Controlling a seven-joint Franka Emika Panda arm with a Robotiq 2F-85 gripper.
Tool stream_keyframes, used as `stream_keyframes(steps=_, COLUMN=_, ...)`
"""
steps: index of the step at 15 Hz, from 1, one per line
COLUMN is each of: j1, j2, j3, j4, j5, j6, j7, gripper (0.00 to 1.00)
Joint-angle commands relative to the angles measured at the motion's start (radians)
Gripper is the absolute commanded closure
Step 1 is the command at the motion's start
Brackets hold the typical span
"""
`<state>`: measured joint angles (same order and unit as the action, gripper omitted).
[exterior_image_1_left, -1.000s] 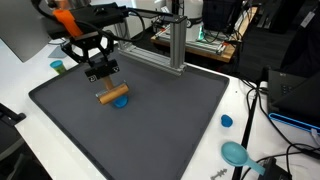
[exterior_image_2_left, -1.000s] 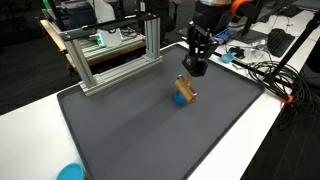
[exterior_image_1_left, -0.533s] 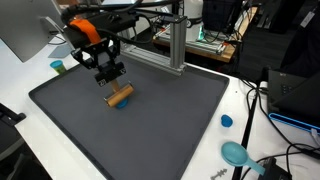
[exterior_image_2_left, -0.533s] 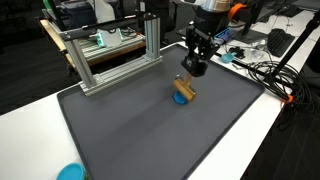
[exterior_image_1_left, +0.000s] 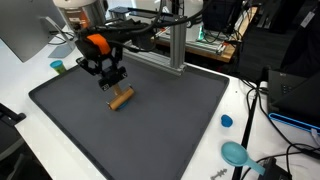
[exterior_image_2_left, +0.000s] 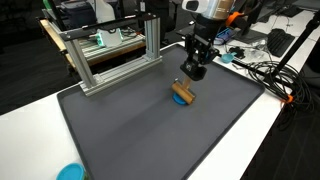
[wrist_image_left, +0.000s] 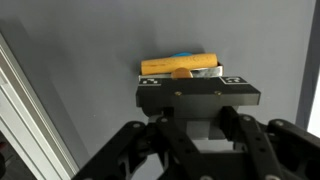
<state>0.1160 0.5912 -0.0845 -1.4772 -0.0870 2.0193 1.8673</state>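
Since a second ago, the gripper (exterior_image_1_left: 112, 80) has moved lower, still holding the wooden cylinder (exterior_image_1_left: 121, 98), which is over the dark mat (exterior_image_1_left: 180, 110), above a small blue disc (exterior_image_2_left: 180, 100). Seen in both exterior views, the gripper (exterior_image_2_left: 193, 71) holds the cylinder's handle between its fingers. From the wrist view, the cylinder (wrist_image_left: 180, 66) lies crosswise beyond the gripper body. The fingers are half closed; they hold the cylinder's handle.
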Motion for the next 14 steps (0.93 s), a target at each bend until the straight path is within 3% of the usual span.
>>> stream_keyframes(steps=1, j1=0.011, j2=0.027, j3=-0.012, j4=0.009, j5=-0.023, j6=0.023, j7=0.002, gripper=0.78)
stream_keyframes(steps=9, j1=0.034, j2=0.04, j3=-0.046, j4=-0.044, j5=-0.078, j6=0.105, j7=0.088, gripper=0.78)
stream_keyframes(steps=14, j1=0.038, j2=0.033, j3=-0.037, j4=-0.055, j5=-0.053, j6=0.059, j7=0.146, gripper=0.78)
